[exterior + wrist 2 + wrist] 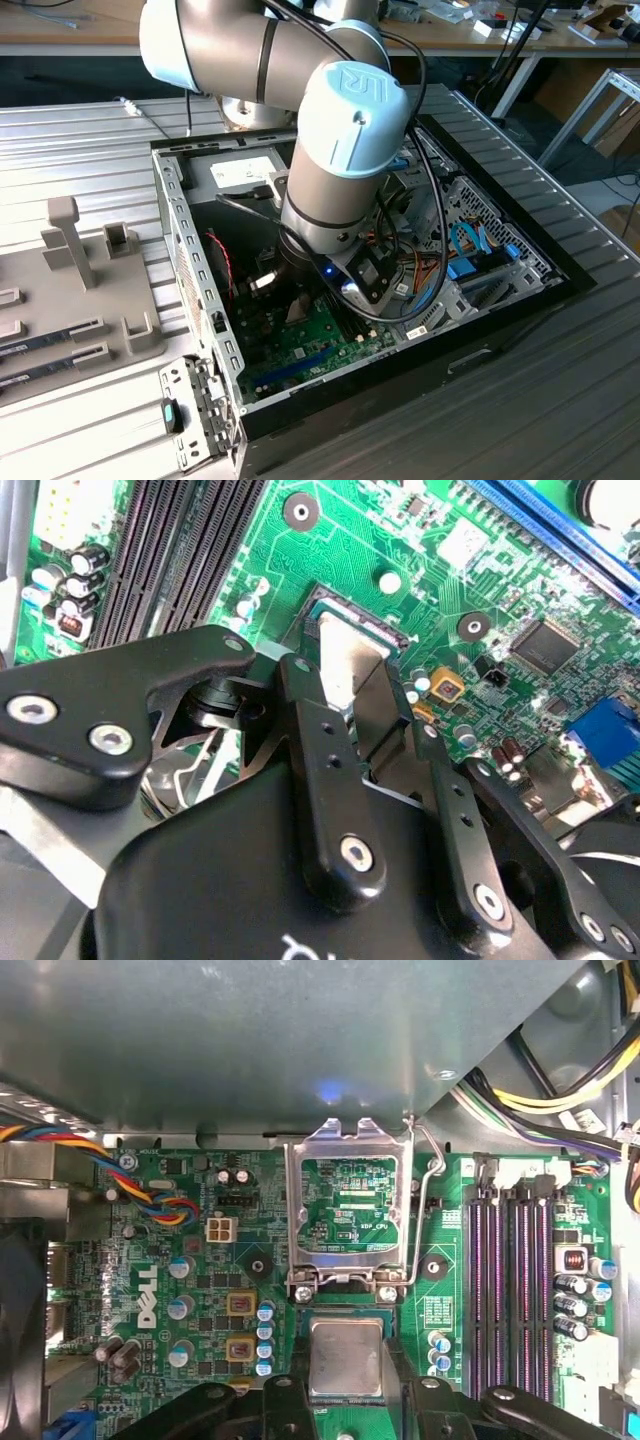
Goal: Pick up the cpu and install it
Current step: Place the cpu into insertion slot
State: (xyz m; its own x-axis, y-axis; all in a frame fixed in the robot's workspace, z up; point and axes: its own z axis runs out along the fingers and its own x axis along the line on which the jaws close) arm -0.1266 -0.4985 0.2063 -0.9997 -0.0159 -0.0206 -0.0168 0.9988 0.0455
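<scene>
Grey ribbed metal forms the table (560, 400), and on it an open computer case (192, 265) lies on its side. In the exterior view, a pale grey fixture tray (140, 295) sits on the table at nine o'clock from the case. The robot arm (345, 150), silver with light blue caps, comes in from twelve o'clock and reaches down into the middle of the case.

A green motherboard (300, 345) covers the floor of the case. The first wrist view shows a row of long dark memory slots (510, 1280) with nothing in them. Beside the slots, the metal load plate (346, 1210) of the processor socket is swung open, with its wire lever (432, 1195) raised next to it. A bundle of coloured fan wires (150, 1200) crosses the board on the far side of the plate from the slots.

The black gripper (348, 1388) is at the socket (350, 605). Its fingers (285, 1405) are closed against two opposite edges of the cpu (346, 1355). The cpu lies flat with its silvery top up, inside the outline of the dark socket frame and just beside the load plate's hinge. The pictures do not show whether it is fully seated or held just above the contacts.
</scene>
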